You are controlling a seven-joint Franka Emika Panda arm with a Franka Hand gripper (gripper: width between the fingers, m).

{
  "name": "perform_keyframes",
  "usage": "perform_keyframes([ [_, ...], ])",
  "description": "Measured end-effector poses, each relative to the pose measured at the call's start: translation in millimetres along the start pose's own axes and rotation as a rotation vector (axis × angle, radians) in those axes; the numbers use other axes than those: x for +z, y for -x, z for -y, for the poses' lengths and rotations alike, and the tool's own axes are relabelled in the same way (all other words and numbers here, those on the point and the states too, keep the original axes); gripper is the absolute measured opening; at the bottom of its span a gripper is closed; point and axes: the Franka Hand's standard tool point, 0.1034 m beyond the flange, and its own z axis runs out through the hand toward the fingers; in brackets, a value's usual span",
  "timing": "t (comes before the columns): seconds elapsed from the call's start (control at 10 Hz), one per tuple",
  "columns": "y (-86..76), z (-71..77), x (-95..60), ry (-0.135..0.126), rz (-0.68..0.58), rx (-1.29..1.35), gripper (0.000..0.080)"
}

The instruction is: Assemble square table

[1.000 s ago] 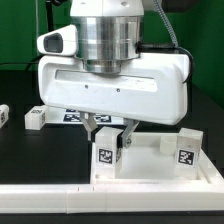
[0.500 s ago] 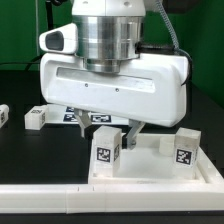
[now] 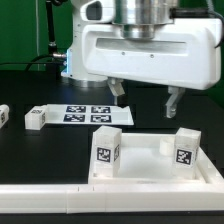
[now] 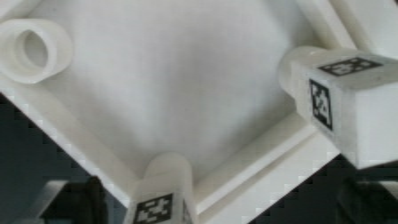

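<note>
- Exterior view: gripper (image 3: 145, 97) spread wide and empty, at 12 o'clock above tabletop (image 3: 148, 168); first leg (image 3: 106, 150) upright inside at 9 o'clock, second leg (image 3: 185, 148) at 3 o'clock.
- Marker board (image 3: 90, 114) at 11 o'clock behind tabletop, loose leg (image 3: 36, 118) beside it.
- Wrist view: tabletop floor, round socket (image 4: 31, 50), both upright legs near the rim.

low frontal exterior view, close downward wrist view, both show tabletop (image 4: 169, 100)

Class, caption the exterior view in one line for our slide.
Open pincer hovers above the tabletop, with two legs standing upright on it.
</note>
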Motion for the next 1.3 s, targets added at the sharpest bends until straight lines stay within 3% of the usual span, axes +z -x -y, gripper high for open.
perform_keyframes([
  [0.7,12.8,-4.4,9.0,0.009,0.015,0.119,0.0649],
  [1.3,21.8,1.6,12.5,-0.013,0.043,0.560,0.0649],
])
